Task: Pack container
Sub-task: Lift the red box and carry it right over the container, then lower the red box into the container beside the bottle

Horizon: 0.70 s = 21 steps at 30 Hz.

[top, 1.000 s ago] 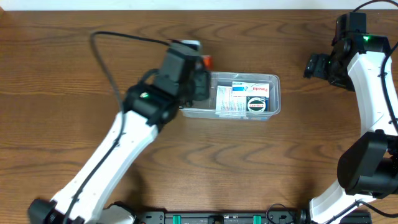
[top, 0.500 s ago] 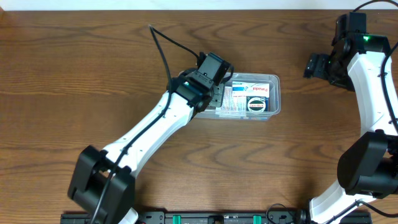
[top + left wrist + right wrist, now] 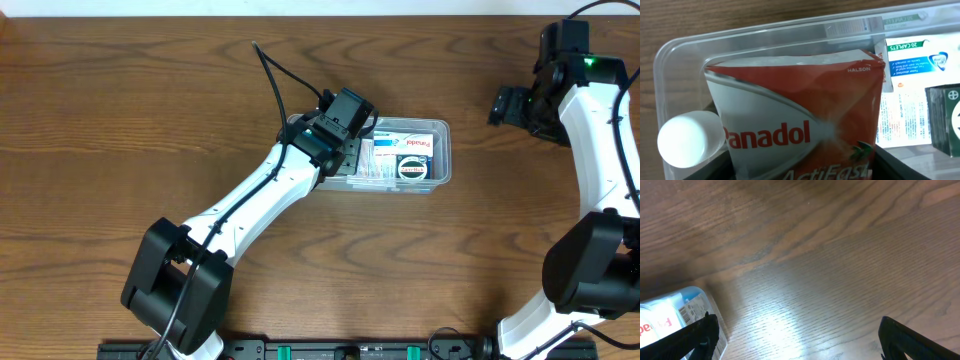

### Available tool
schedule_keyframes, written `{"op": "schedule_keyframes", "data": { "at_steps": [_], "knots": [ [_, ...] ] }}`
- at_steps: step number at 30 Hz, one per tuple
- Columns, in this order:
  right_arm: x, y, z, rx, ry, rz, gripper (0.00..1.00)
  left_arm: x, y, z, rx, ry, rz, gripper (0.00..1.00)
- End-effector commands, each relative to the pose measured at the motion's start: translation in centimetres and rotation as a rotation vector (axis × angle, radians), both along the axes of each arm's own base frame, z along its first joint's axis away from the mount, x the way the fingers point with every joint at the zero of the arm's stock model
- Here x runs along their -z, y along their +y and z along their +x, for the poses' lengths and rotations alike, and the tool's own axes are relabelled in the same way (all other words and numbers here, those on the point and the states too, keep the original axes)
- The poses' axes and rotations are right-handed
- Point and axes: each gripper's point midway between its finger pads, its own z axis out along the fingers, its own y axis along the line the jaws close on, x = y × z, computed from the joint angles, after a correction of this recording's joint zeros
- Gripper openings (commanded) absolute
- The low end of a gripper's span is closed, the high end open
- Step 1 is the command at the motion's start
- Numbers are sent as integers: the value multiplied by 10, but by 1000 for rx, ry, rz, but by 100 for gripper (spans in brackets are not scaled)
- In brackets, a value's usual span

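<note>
On the counter, left end effector hangs in the container, Panadol packet between its jaws, grip unclear; right end effector gapes empty. Container looks light, slick, flexible: pinch the rim.

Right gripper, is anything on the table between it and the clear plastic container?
Nothing visible. Only bare wooden table lies between the open right gripper and the container. The right wrist view shows plain wood up to the container's corner.
</note>
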Motion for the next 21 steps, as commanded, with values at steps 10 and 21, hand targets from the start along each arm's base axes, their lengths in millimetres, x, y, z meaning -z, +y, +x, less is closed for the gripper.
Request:
{"op": "schedule_keyframes", "data": {
  "at_steps": [10,21],
  "knots": [
    [-4,-3,2,-6,-10,-14,99,-6,2,6,-17,-18,6,80],
    [-4,-3,2,-7,-10,-14,99,-5,1,5,-14,-17,6,78]
  ]
}}
